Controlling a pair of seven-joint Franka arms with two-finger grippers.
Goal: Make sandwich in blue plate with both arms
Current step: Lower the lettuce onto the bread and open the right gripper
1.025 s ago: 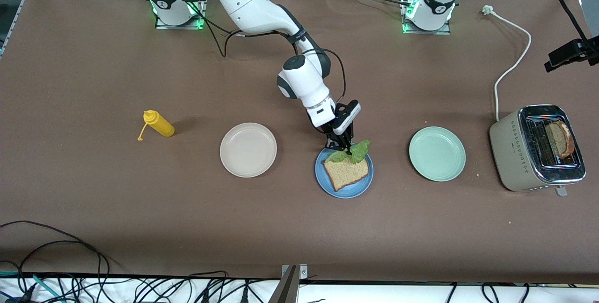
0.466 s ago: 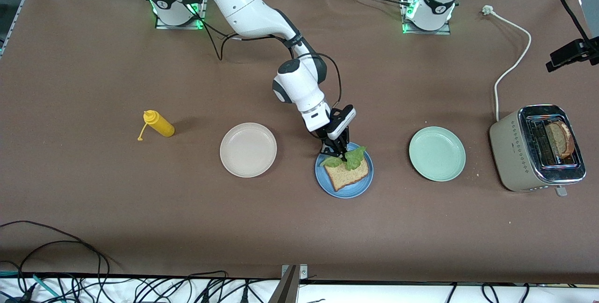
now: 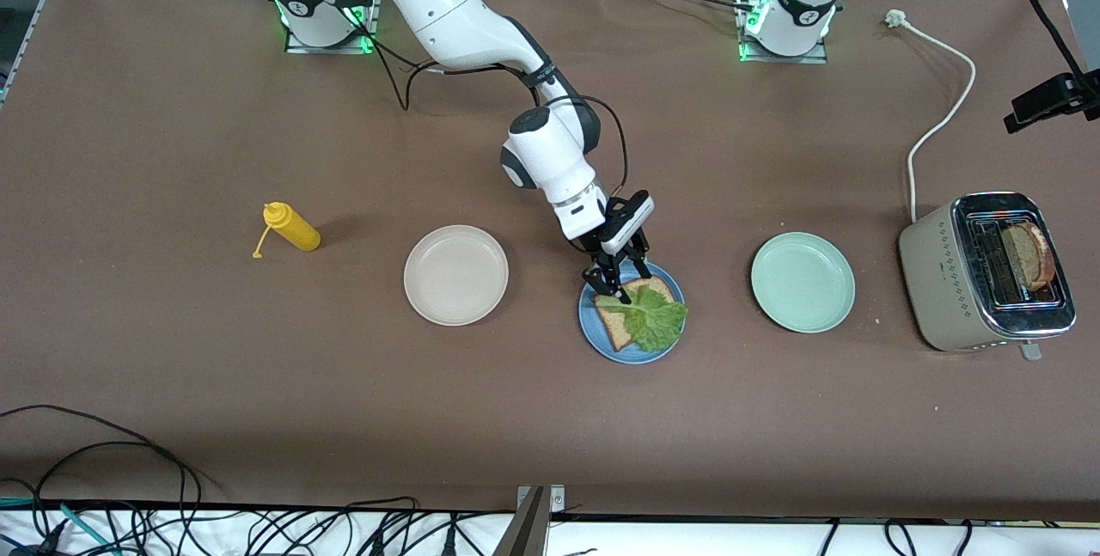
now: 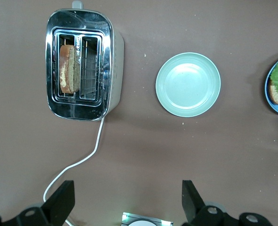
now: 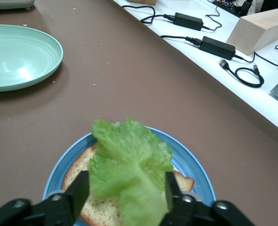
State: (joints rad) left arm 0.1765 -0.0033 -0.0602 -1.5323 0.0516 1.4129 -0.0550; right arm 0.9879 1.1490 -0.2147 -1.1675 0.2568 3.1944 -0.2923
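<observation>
lettuce on the bread, right gripper spread above it

the blue plate (image 3: pixel 593 328) sits a little below the middle of the front view, between the beige plate (image 3: pixel 455 274) and the mint plate (image 3: pixel 803 282). on it lies one bread slice (image 3: pixel 612 324), and the lettuce (image 3: pixel 655 320) lies on the bread, covering most of it and reaching the plate's rim toward the left arm's end of the table. in the right wrist view the leaf (image 5: pixel 129 165) spreads across the slice (image 5: pixel 94 207) on the plate (image 5: pixel 195 165).

the right gripper (image 3: pixel 620 285) is over the plate's upper edge in the front view, at the leaf's stem end. its fingers (image 5: pixel 80 190) stand spread, one on each side of the leaf; whether they touch it i cannot tell.

the left gripper (image 4: pixel 125 200) is at the upper right edge of the front view; in its wrist view its fingers are wide apart and hold nothing, high over the table above the toaster (image 4: pixel 82 63) and the mint plate (image 4: pixel 188 84). the left arm waits.

the toaster (image 3: pixel 988 272) stands at the right edge of the front view with a second bread slice (image 3: pixel 1027 255) in one slot. a yellow bottle (image 3: pixel 292 227) lies at middle left.
</observation>
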